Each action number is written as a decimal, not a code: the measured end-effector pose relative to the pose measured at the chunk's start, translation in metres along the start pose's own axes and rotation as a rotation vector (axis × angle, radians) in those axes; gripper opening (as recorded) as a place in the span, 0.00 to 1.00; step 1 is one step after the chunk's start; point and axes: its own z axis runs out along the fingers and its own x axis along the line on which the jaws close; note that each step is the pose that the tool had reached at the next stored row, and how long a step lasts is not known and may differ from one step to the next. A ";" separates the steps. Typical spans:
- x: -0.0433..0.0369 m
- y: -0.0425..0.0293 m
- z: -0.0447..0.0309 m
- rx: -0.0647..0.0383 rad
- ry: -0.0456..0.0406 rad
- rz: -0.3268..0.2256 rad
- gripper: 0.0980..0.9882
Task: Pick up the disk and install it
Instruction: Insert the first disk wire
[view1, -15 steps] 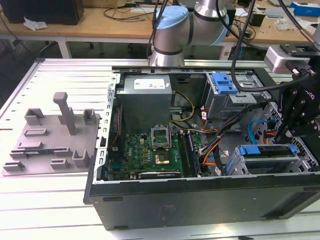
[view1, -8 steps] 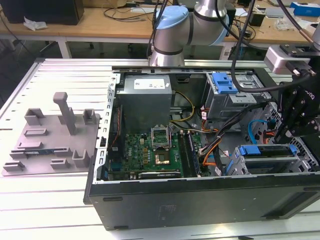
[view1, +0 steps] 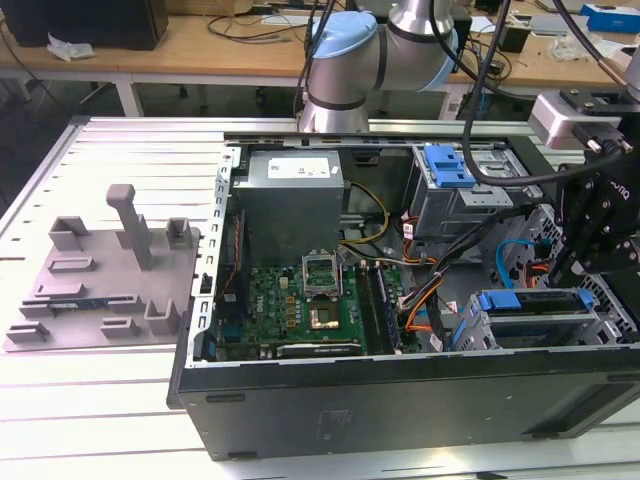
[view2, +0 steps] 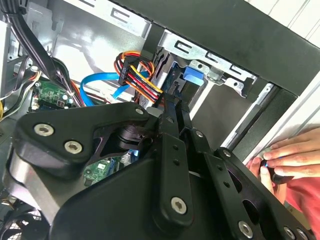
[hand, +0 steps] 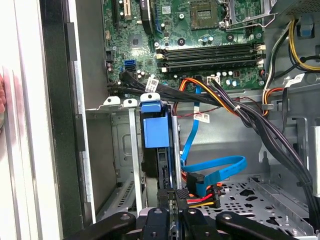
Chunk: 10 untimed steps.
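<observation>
The disk (hand: 156, 131) sits edge-on in a slot of the metal drive cage (hand: 116, 150), its blue plastic frame facing the motherboard. In the exterior view the disk (view1: 525, 301) lies in the cage at the lower right corner of the open computer case. My gripper (hand: 170, 207) is right at the disk's cabled end, fingers closed on something. In the second wrist view the gripper (view2: 175, 107) points at the blue frame (view2: 192, 75). In the exterior view the gripper (view1: 572, 268) hangs just above the cage.
Orange, black and blue cables (hand: 215, 172) run beside the cage. A person's hands hold a small black object away from the case. The motherboard (view1: 300, 300) covers part of the case floor. A grey moulded tray (view1: 100, 270) stands on the table at the exterior view's left. An upper bay carries a blue clip (view1: 447, 165).
</observation>
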 end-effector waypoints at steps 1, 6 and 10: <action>0.0001 0.0000 0.0000 0.000 0.0000 0.000 0.08; 0.0003 -0.0002 0.0008 0.000 0.0002 0.000 0.08; 0.0004 -0.0003 0.0020 0.000 0.0001 0.000 0.08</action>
